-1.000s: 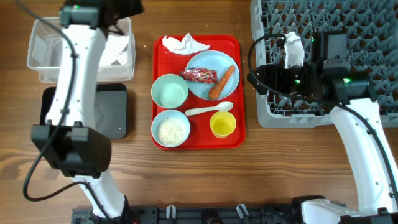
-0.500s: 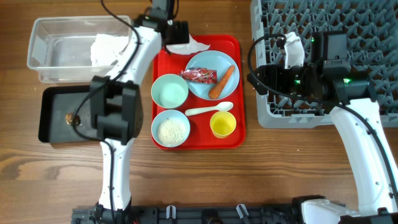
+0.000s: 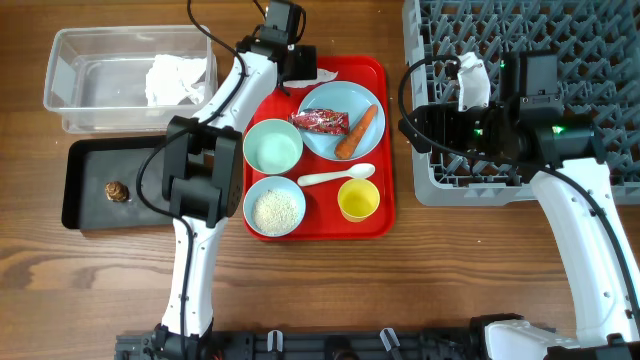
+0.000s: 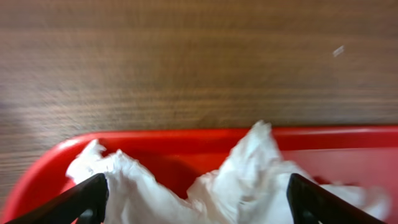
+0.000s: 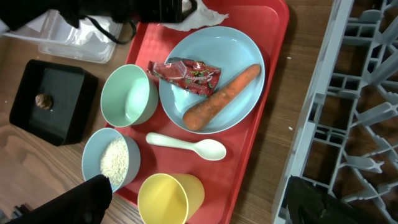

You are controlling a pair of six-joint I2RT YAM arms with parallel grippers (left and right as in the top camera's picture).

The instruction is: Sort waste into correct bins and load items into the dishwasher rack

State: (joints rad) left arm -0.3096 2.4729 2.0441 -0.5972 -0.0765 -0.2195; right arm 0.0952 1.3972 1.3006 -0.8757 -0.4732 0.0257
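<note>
My left gripper [image 3: 297, 68] is open and straddles a crumpled white tissue [image 4: 205, 190] at the back edge of the red tray [image 3: 378, 78]; both fingers flank it [image 4: 196, 202]. Another tissue [image 3: 175, 78] lies in the clear tub [image 3: 90, 75]. A brown lump [image 3: 117, 191] sits in the black tray [image 3: 150, 205]. The blue plate [image 3: 335, 100] holds a red wrapper [image 3: 320, 121] and a carrot [image 3: 358, 132]. An empty bowl [image 3: 272, 147], a rice bowl [image 3: 275, 210], a white spoon [image 3: 335, 177] and a yellow cup [image 3: 358, 199] stand on the tray. My right gripper [image 3: 415, 125] is open and empty [image 5: 196, 193] beside the grey rack [image 3: 540, 40].
The left arm stretches from the front across the black tray's right edge to the red tray's back. The rack's left wall [image 5: 311, 124] runs close along the red tray's right side. Bare wood lies in front of the tray.
My left arm has swung from over the clear tub to the tissue at the red tray's back edge. The lump in the black tray has come into view. The right arm is still.
</note>
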